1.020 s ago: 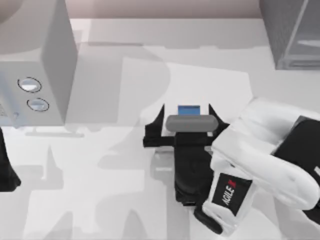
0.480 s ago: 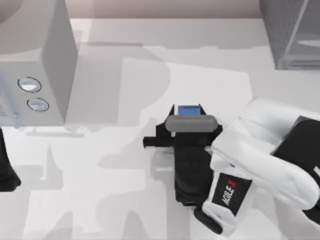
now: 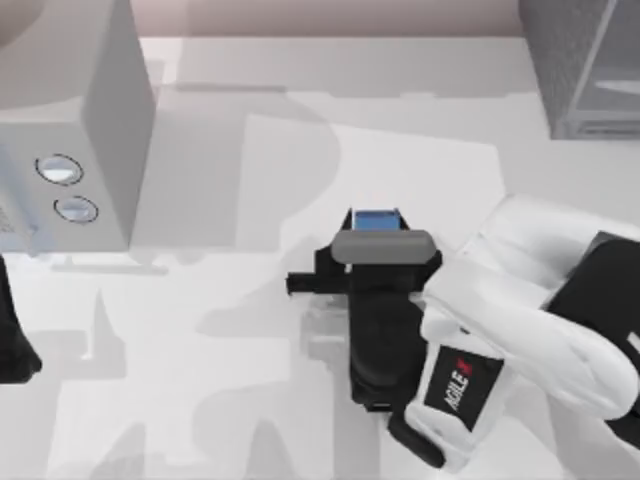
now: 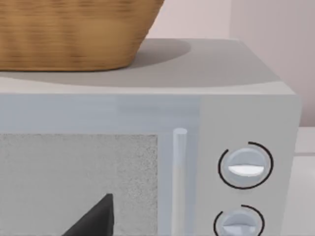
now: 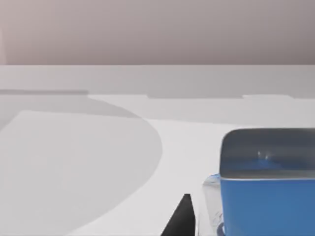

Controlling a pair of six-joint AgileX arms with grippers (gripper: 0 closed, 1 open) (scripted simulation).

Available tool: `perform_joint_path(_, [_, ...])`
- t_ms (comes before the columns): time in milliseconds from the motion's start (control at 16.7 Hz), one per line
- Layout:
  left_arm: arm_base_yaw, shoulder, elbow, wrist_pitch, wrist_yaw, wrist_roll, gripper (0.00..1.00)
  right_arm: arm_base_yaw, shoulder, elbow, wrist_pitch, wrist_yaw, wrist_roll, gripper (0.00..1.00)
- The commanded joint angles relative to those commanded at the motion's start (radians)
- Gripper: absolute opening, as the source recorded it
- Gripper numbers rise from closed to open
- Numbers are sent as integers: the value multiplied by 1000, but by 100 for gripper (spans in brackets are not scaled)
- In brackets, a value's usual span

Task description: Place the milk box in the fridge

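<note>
A second ago the right gripper (image 3: 377,222) stood with its jaws spread wide on either side of the milk box (image 3: 377,219); half a second ago they had drawn in, and now they sit clamped against the carton's two flanks, with nothing else shifted since. That reads as a completed grasp: the pick-up step looks done, and the lift and carry are what remain.

The milk box stands upright near the middle of the tabletop (image 3: 240,180), its blue top showing just beyond the gripper's body in the top view and close up in the right wrist view (image 5: 268,196). The fridge (image 3: 585,65) stands at the far right corner, well apart from the carton, so the whole transfer is still ahead.

The left gripper (image 3: 12,345) is parked at the tabletop's left edge; whether its jaws are open cannot be told.

By count: one milk box, one fridge, one light grey box (image 3: 70,120) with two round knobs (image 4: 245,165) at the far left, one woven basket (image 4: 74,32) on top of it, and two arms.
</note>
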Motion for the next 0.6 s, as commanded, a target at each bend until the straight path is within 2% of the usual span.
perform_joint_path(420, [0, 0, 0, 0, 0, 0, 100, 2, -4, -2, -2, 0, 1, 0])
perform_joint_path(600, [0, 0, 0, 0, 0, 0, 100, 4, -67, -15, -68, -5, 0, 0])
